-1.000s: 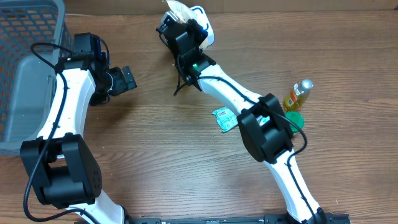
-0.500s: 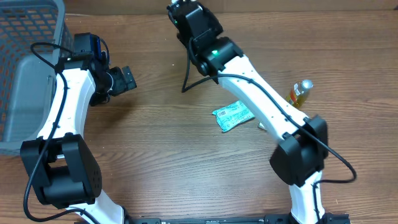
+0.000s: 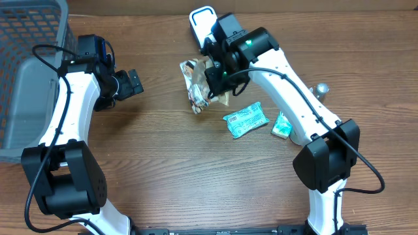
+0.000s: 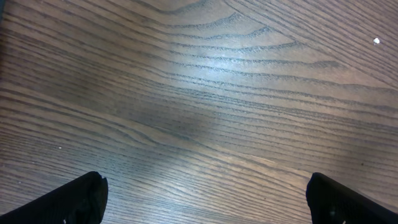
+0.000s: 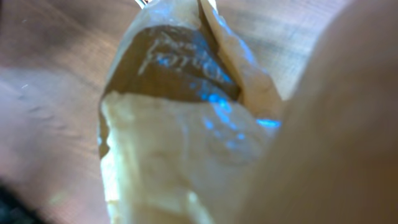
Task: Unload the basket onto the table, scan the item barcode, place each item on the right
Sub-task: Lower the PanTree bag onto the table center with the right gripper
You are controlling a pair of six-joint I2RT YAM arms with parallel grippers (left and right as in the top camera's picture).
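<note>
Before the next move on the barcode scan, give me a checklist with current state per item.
1. Grip: right fingers shut on the brown snack bag: ok.
2. Barcode visible on the bag: cannot tell; neither the overhead nor the right wrist view shows one.
3. Bag face turned toward the white device: cannot tell.
4. Other arm: left fingers open, empty, away from the bag: ok.
5. Clutter: green packet lies apart from the bag: ok.
</note>
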